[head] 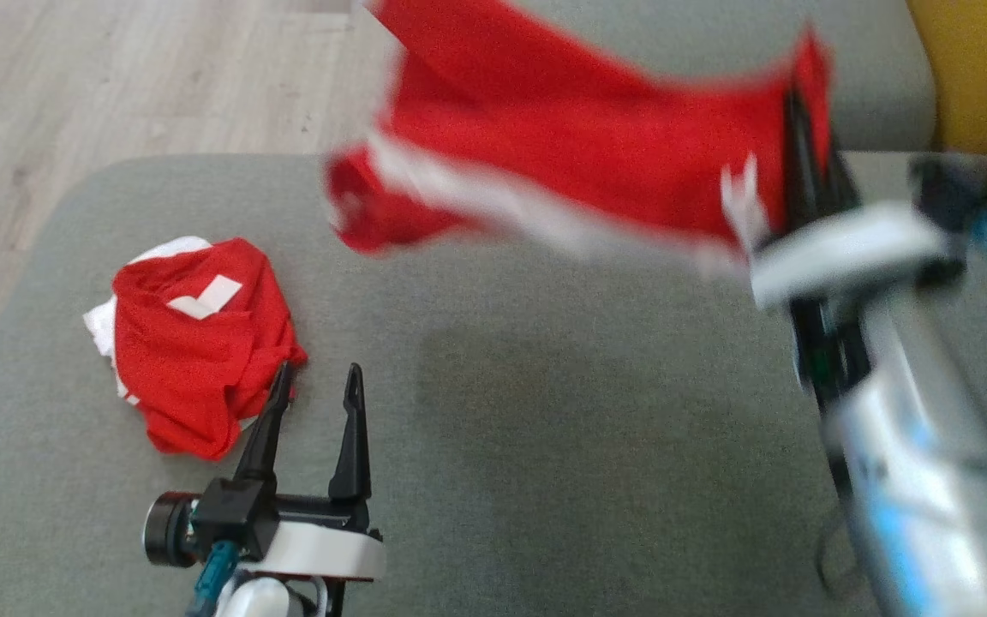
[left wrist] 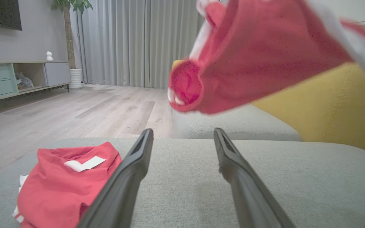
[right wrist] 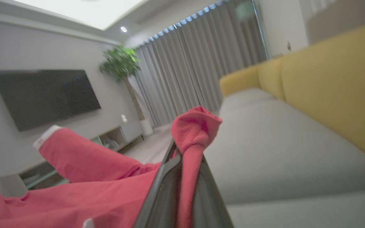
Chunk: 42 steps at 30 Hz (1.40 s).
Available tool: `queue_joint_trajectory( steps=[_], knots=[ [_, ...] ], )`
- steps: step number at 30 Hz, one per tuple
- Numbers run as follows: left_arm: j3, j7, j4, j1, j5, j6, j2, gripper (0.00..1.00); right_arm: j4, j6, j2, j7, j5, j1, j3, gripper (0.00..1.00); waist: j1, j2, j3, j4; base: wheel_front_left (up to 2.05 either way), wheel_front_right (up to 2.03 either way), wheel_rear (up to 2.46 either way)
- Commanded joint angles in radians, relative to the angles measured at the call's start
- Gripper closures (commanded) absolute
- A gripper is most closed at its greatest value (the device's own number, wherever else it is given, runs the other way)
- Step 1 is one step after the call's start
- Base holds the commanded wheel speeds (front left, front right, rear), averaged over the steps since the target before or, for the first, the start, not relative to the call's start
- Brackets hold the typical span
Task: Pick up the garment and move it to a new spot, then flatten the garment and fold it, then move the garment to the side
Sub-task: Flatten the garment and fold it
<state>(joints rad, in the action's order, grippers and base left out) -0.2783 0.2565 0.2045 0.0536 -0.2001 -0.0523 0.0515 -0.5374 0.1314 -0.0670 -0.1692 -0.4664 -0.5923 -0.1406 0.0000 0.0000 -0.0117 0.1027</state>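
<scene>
A red garment [head: 579, 154] with white trim hangs blurred in the air over the grey sofa seat, stretching left from my right gripper [head: 798, 111], which is shut on one end of it. In the right wrist view red cloth [right wrist: 188, 142] is pinched between the two dark fingers and bunches over their tips. In the left wrist view the same garment [left wrist: 258, 53] floats above and beyond the fingers. My left gripper [head: 318, 381] stands open low over the seat, nothing between its fingers, its left finger right beside a second crumpled red garment [head: 198, 351].
The grey sofa seat [head: 545, 411] spreads under both arms. A yellow backrest [left wrist: 334, 104] rises at the right. Wooden floor [head: 116, 86] lies beyond the seat's far edge. A TV cabinet [left wrist: 11, 79], plant and curtains stand across the room.
</scene>
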Motion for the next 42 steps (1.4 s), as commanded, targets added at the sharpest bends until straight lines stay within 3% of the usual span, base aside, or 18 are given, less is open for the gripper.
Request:
queue_joint_trajectory(
  steps=[1,4,5,6,11,16,22,30,36,42],
  knots=[
    [0.037,0.005,-0.038,0.048,0.007,-0.001,-0.001,0.00,0.012,-0.001,-0.003,0.013,0.007,0.041,0.002,1.00,0.0000,0.0000,0.021,-0.018,0.00,0.00,0.00],
    [0.034,0.005,-0.042,0.061,0.008,0.000,-0.001,0.00,-0.045,-0.001,-0.037,0.049,0.037,0.149,0.062,1.00,0.0000,0.0000,0.042,-0.040,0.00,0.00,0.00],
    [0.031,0.005,-0.042,0.066,0.009,0.001,-0.001,0.00,-0.073,-0.001,-0.051,0.058,0.065,0.173,0.085,0.81,0.0000,0.0000,0.050,-0.047,0.00,0.00,0.00],
    [0.028,0.005,-0.041,0.071,0.010,0.003,-0.001,0.00,-0.104,-0.001,-0.062,0.064,0.095,0.191,0.109,0.00,0.0000,0.0000,0.056,-0.054,0.00,0.00,0.00],
    [0.020,0.005,-0.034,0.088,0.014,0.004,-0.001,0.00,-0.180,-0.001,-0.053,0.021,0.239,0.185,0.258,0.00,0.0000,0.0000,0.071,-0.082,0.00,0.00,0.00],
    [0.025,0.005,-0.032,0.094,0.016,0.005,-0.001,0.00,-0.143,-0.001,-0.023,-0.017,0.330,0.158,0.296,0.00,0.0000,0.0000,0.073,-0.105,0.00,0.00,0.00],
    [0.023,0.005,-0.035,0.094,0.005,0.002,-0.001,0.00,0.026,-0.001,0.004,-0.067,0.390,0.195,0.250,0.00,0.0000,0.0000,0.060,-0.131,0.00,0.00,0.00],
    [0.014,0.005,-0.044,0.078,-0.012,-0.002,-0.001,0.00,0.280,-0.001,0.016,-0.091,0.406,0.416,0.173,0.00,0.0000,0.0000,0.038,-0.151,0.00,0.00,0.00],
    [0.001,0.005,-0.045,0.068,-0.027,0.004,-0.001,0.00,0.322,-0.001,0.016,-0.092,0.370,0.576,0.129,0.00,0.0000,0.0000,0.038,-0.158,0.00,0.00,0.00],
    [-0.016,0.005,-0.039,0.065,-0.032,0.010,-0.001,0.00,0.352,-0.001,0.017,-0.092,0.366,0.598,0.122,0.00,0.0000,0.0000,0.043,-0.175,0.00,0.00,0.00]
  ],
)
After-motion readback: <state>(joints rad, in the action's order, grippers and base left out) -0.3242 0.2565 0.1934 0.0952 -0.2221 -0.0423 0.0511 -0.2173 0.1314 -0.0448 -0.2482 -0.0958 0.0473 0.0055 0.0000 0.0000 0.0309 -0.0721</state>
